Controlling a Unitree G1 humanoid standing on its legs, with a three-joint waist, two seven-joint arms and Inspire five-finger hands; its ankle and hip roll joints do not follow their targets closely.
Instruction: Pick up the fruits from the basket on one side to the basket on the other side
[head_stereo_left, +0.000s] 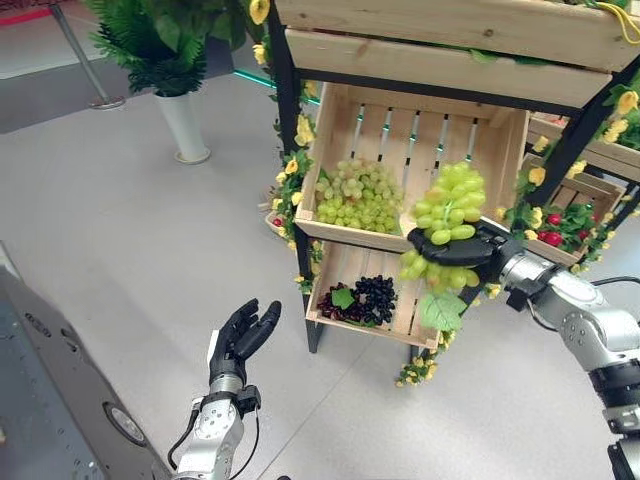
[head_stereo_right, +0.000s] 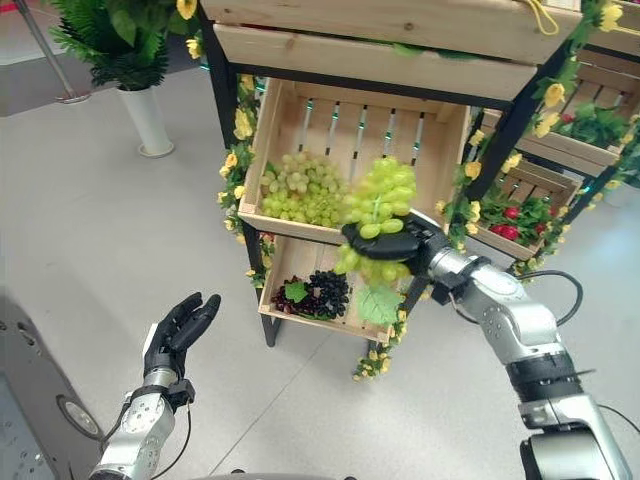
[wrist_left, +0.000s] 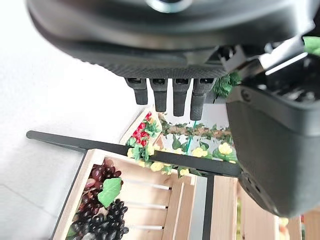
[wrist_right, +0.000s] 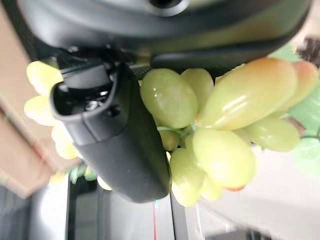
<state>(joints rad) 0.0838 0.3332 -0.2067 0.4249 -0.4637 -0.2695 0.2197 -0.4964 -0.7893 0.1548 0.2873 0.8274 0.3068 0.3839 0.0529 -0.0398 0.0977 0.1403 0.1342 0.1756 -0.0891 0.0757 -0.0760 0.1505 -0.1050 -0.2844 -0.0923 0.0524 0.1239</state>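
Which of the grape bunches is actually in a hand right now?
The bright green bunch at the upper crate's front edge, clasped by the right hand. The paler green bunch and dark grapes lie in their crates.

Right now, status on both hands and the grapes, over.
Right hand shut on green grape bunch, held at the front edge of the upper crate. Left hand open, idle, raised over floor. More green grapes lie in that crate.
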